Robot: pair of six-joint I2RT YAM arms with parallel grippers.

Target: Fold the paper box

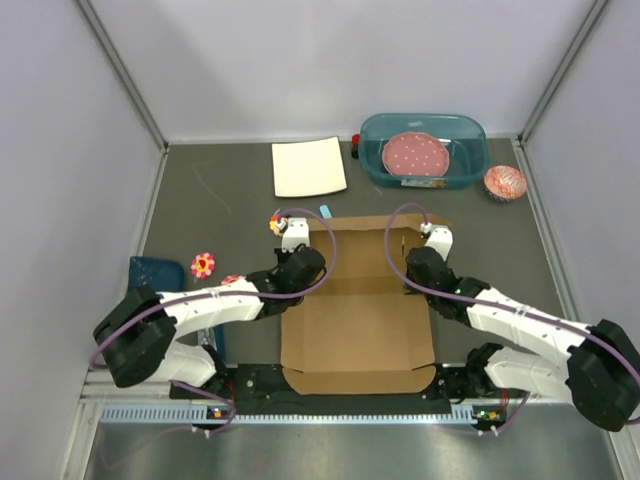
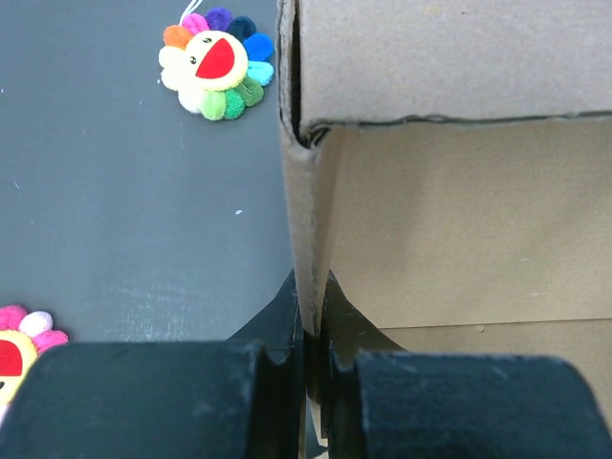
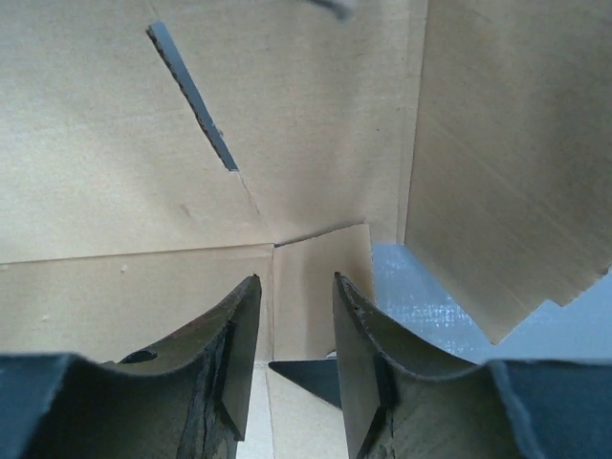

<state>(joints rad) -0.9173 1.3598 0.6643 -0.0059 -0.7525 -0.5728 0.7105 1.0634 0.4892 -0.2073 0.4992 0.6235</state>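
Nearest the lens, the left pincer [image 2: 311, 292] is clamping the upright left wall of the paper box [image 2: 459, 210], its jaws pressed shut on the thin cardboard edge. In the right wrist view, the right pincer [image 3: 296, 284] is hovering with a narrow gap, gripping nothing I can make out. Seen from overhead, the box is lying at centre frame on the grey surface [image 1: 220, 200], between both arms. My worry is the right side. That flap is standing loose, so it may flop back down, and a one-sided pull could skew or crease the box.
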